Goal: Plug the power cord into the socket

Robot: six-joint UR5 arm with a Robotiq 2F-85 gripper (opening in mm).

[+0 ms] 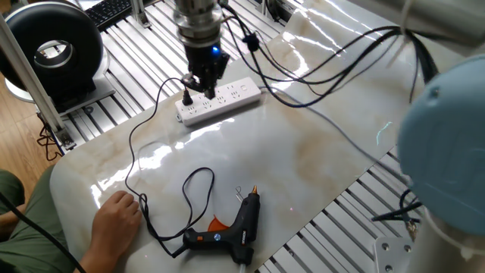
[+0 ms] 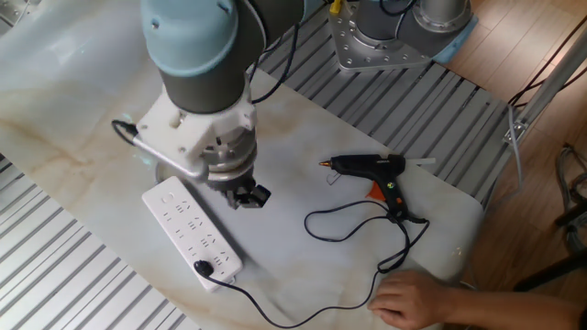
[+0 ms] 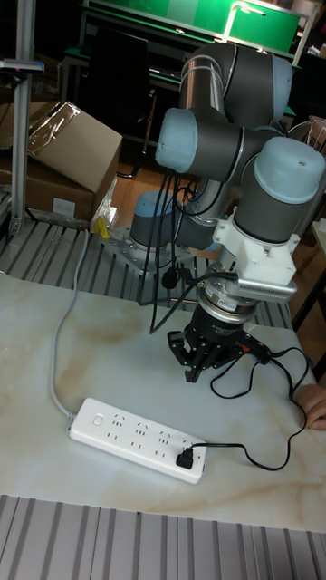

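Near the bench's front edge, a bare hand (image 1: 115, 220) rests beside the thin black power cord (image 1: 133, 163); tugging it could unseat the small plug (image 3: 185, 459) at the long white power strip's (image 3: 136, 437) end. Beyond, the two-finger gripper (image 3: 203, 361) hangs above, jaws apart, holding nothing.

I'm looking at a white socket (image 3: 136, 435) with rows of small dark holes and a pale grey cable, sitting on a cream marbled table (image 1: 303, 152) with tan veins. The power cord (image 1: 136, 144) and glue gun (image 1: 235, 224) are showing black, with an orange bit underneath.
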